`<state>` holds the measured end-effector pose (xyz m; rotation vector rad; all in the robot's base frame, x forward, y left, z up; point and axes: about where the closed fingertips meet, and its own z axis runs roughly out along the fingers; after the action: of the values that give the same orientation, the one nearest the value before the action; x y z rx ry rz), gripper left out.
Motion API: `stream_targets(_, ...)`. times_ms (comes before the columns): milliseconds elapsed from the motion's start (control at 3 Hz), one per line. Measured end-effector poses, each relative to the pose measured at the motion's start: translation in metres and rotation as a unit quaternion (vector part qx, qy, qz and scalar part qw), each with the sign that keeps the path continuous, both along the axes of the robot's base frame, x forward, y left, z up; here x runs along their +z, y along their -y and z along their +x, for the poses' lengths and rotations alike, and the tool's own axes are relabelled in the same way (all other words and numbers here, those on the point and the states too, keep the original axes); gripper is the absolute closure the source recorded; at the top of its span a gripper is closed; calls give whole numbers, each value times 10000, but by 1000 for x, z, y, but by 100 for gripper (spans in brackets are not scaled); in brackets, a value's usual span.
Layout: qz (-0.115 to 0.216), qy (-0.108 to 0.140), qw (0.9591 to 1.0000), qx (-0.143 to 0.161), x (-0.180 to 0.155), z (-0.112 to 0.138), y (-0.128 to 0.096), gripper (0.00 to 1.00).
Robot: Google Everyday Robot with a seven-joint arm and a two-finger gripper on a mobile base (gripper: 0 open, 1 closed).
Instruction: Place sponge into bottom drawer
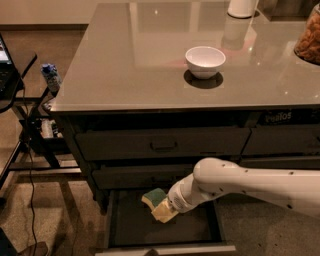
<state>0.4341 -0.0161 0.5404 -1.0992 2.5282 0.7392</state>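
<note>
The bottom drawer (125,227) is pulled open at the foot of the dark grey cabinet, its flat dark interior showing. The sponge (155,197), green on top with yellow foam beneath, is held just above the drawer's inside, near its back middle. My gripper (165,210) reaches in from the right on a white arm and is shut on the sponge; its fingers are mostly hidden behind the sponge and the wrist.
Two closed drawers with rectangular handles (164,146) sit above the open one. A white bowl (205,61) stands on the grey countertop (130,65). A white container (241,7) and a jar (309,37) stand at the back right. A side stand with cables (30,125) is on the left.
</note>
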Motion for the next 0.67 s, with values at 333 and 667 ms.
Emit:
stream_targets(333, 181, -7, 9994, -308, -46, 17, -10, 100)
stream_targets(667, 181, -7, 9994, -308, -46, 17, -10, 100)
